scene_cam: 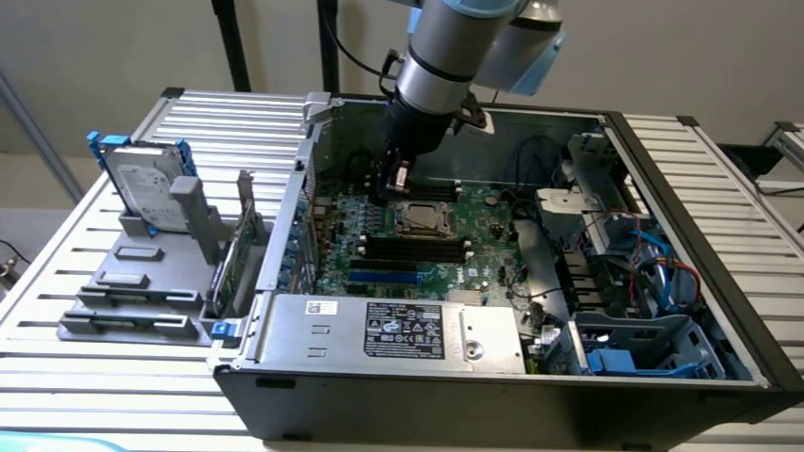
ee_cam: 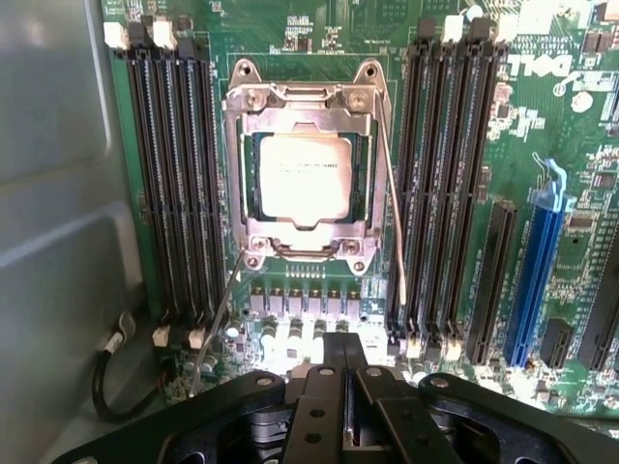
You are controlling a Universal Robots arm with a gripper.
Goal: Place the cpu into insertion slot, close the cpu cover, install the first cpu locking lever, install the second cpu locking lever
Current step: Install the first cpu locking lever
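The cpu [ee_cam: 305, 176], silvery-beige, lies flat in the insertion slot [ee_cam: 360, 179] on the green board. The silver cpu cover [ee_cam: 300, 100] is down over it, framing the chip in its window. One thin wire locking lever [ee_cam: 391, 193] runs along the cover's side by the memory slots. A second lever [ee_cam: 221, 314] slants away from a cover corner. My gripper [ee_cam: 340, 356] is shut with nothing between its black fingers and hovers a short way off the socket. In the exterior view my gripper [scene_cam: 395, 181] hangs just left of the cpu [scene_cam: 421, 218].
Long black memory slots [ee_cam: 174, 184] flank the socket on both sides, with a blue card slot [ee_cam: 537, 280] beyond. The grey case wall [ee_cam: 58, 193] and a black cable [ee_cam: 111, 382] lie close by. A power supply [scene_cam: 395, 330] and drive cage [scene_cam: 641, 344] fill the case front.
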